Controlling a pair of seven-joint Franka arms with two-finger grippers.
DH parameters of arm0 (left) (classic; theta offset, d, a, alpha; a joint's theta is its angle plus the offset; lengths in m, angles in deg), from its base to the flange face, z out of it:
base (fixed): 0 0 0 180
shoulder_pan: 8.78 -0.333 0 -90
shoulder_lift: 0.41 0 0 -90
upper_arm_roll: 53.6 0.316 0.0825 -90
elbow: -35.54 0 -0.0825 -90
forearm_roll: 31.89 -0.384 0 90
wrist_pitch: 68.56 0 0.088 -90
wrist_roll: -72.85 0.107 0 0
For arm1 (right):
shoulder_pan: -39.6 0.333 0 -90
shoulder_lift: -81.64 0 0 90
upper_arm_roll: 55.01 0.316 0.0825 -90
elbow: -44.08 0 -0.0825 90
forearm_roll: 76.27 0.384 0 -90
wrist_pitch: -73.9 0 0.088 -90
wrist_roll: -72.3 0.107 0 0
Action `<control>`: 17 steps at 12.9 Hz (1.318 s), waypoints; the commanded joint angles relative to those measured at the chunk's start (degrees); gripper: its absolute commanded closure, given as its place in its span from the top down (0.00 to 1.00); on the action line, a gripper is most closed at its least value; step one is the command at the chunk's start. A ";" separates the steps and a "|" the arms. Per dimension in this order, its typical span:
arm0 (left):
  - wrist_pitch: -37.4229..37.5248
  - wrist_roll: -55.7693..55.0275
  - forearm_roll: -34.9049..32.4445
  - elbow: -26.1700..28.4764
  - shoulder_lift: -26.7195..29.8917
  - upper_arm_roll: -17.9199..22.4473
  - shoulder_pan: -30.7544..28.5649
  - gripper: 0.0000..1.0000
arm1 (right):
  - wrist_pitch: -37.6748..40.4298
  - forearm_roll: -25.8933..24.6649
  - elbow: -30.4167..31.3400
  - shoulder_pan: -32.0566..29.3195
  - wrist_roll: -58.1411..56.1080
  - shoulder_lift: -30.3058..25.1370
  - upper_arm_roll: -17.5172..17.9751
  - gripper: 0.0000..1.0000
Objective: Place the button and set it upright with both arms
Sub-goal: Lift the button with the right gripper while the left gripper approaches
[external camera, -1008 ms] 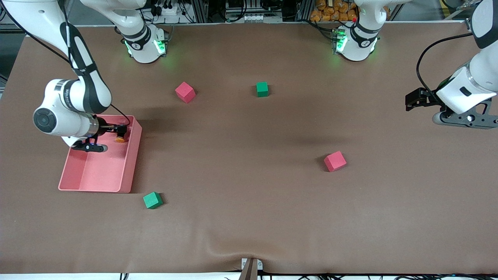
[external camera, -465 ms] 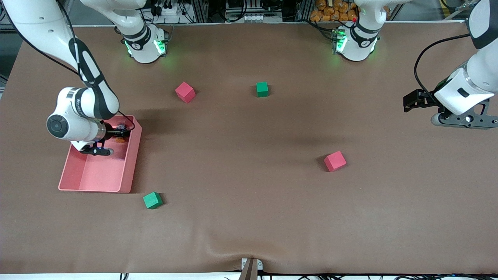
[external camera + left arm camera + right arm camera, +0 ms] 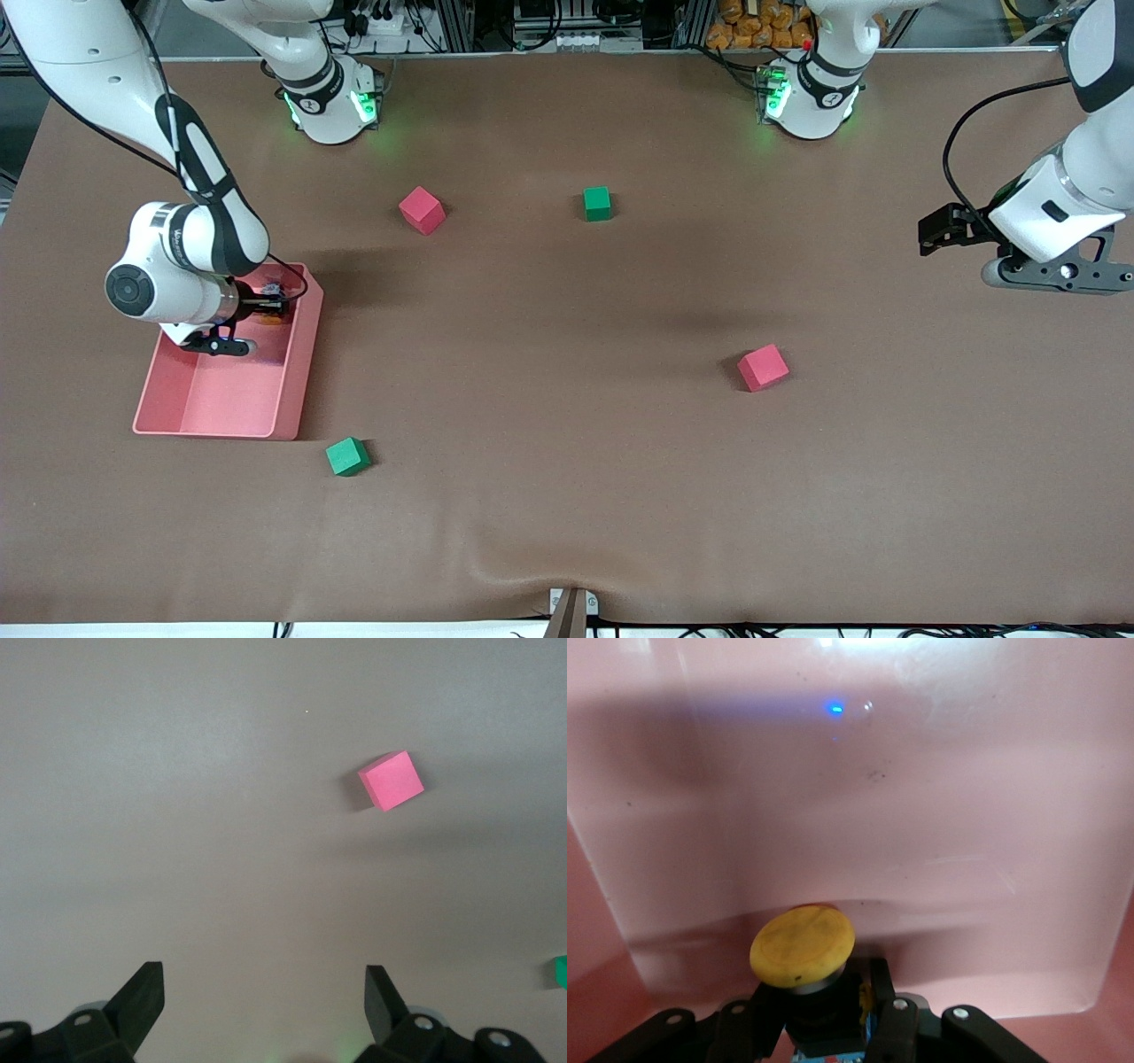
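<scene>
While a green cube (image 3: 347, 456) lies nearest the camera, the right gripper (image 3: 276, 305) is down in the pink tray (image 3: 221, 424), fingers clamped on the button's (image 3: 803, 944) black body. The grip looks low and off-centre, so lifting might tip the button or snag the tray wall. The left gripper (image 3: 264, 997) waits, fingers spread, over bare table near a red cube (image 3: 391, 780).

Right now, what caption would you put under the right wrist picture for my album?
The right hand shut on the orange-capped button inside the pink tray.
</scene>
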 commanded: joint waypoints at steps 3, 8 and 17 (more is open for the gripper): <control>-0.24 -0.99 -0.32 -0.16 -0.05 -0.27 -0.41 1.00 | 9.19 -1.20 -3.87 -0.68 -5.43 -5.70 0.92 0.00; -0.67 -0.91 -0.67 -0.16 -0.40 -0.27 -0.50 1.00 | 28.54 -1.03 -21.79 8.60 -7.02 -6.59 1.18 0.00; -1.11 -6.16 0.03 -0.60 -7.16 -0.71 0.46 1.00 | 26.11 8.46 -46.14 37.00 21.34 10.52 1.18 0.00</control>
